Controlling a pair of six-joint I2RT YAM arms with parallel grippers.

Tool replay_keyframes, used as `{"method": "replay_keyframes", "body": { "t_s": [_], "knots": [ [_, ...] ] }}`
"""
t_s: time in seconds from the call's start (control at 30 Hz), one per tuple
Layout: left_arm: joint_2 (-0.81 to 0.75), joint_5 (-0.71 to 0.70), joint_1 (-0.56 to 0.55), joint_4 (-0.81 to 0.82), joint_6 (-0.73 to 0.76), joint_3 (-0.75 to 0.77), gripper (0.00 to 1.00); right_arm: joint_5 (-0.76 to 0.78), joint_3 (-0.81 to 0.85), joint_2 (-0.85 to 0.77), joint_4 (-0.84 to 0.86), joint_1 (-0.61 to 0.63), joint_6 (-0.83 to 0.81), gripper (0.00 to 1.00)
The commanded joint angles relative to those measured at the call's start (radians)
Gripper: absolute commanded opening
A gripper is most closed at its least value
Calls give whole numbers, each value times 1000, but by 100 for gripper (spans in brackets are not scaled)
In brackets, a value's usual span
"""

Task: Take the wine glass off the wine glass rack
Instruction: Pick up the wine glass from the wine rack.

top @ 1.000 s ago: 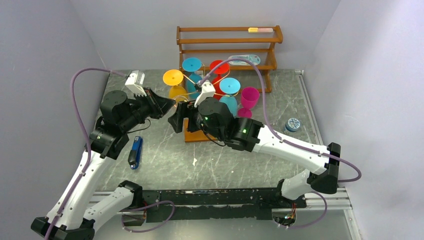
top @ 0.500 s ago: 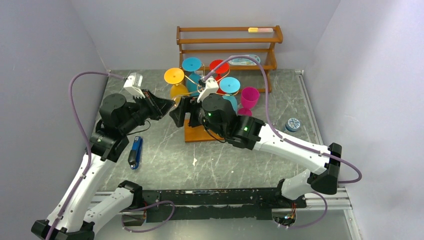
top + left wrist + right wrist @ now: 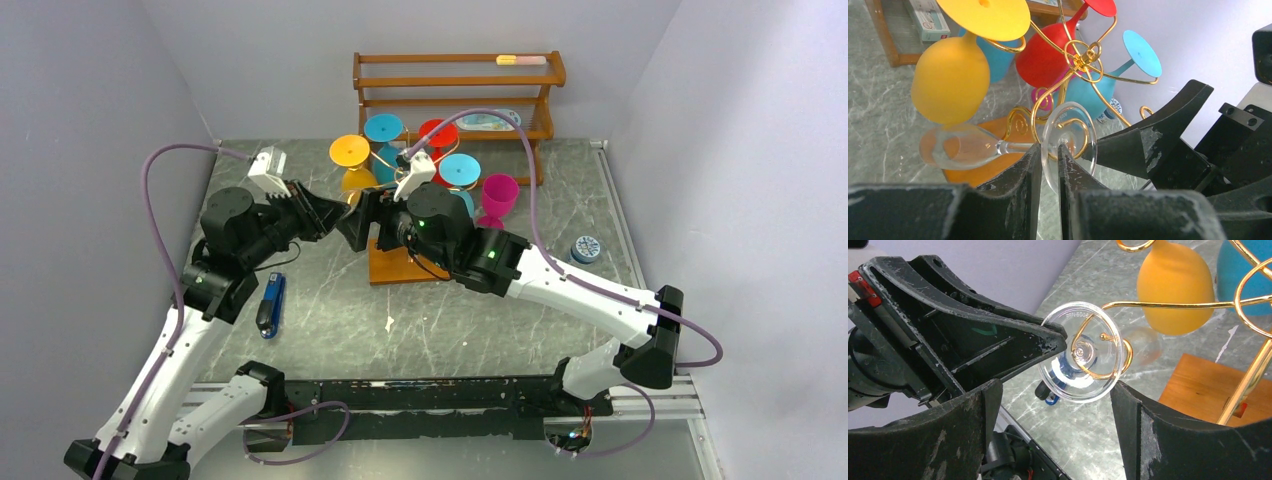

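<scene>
Clear wine glass hangs upside down on curled arm of gold wire wine glass rack with square wooden base, foot caught in scroll, bowl just beside yellow glass. Left gripper: fingers nearly together, foot rim between them; clamped or not, cannot tell. Right gripper: jaws wide apart, flanking foot, not touching. Rack on grey marbled tabletop.

The left pincer and right pincer are seen tip to tip just left of the wine glass rack, from which a yellow glass, a red glass and blue glasses are hung. Whether anything is gripped cannot be made out.
</scene>
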Motion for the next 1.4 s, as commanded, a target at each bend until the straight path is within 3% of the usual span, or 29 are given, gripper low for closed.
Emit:
{"method": "replay_keyframes", "body": {
  "t_s": [0.0, 0.07, 0.23, 0.6, 0.83, 1.13, 1.23, 1.37],
  "knots": [
    [9, 101, -3, -34, 12, -8, 21, -47, 19, 23, 58, -2, 8, 83],
    [5, 102, -3, -26, 10, -10, 20, -50, 26, 28, 48, -1, 8, 83],
    [12, 123, -3, -18, 8, -3, 5, -57, 49, 37, 28, -4, 3, 82],
    [8, 66, -3, -20, -54, 20, 5, -105, 30, -52, 41, -5, 12, 83],
    [-8, 81, -3, 97, -205, -44, 5, -161, -27, -87, 61, -5, 27, 83],
    [-41, -52, -3, 80, -348, -65, 5, -166, -113, -205, 75, 0, 60, 82],
    [-52, -60, -3, 134, -414, -109, 5, -244, -139, -253, 147, 0, 47, 83],
    [-88, -124, -3, 153, -450, -130, 5, -283, -128, -272, 124, 0, 27, 83]
  ]
}}
